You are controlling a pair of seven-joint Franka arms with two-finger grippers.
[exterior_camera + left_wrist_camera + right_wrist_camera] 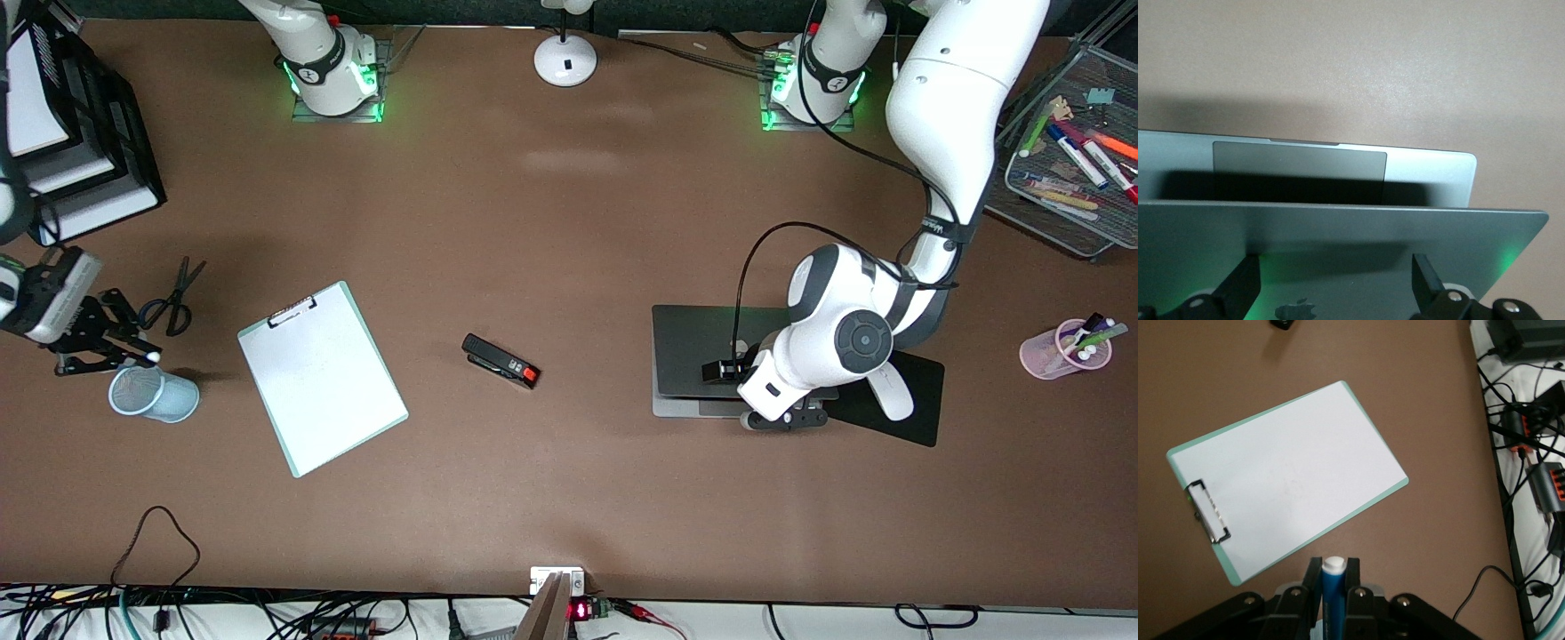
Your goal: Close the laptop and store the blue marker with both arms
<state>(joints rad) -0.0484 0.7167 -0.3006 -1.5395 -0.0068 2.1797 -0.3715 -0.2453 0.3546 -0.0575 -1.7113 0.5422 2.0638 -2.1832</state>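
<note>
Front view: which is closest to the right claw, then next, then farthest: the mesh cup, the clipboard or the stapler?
From the right claw, which grips the blue marker:
1. Mesh cup, right under the claw, at the right arm's end of the table.
2. Clipboard, beside the cup, toward the table's middle.
3. Stapler, farthest, near the table's middle.

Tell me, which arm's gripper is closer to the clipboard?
Right. The right gripper, holding the blue marker, is beside the clipboard, over the mesh cup. The left gripper is at the laptop.
</note>
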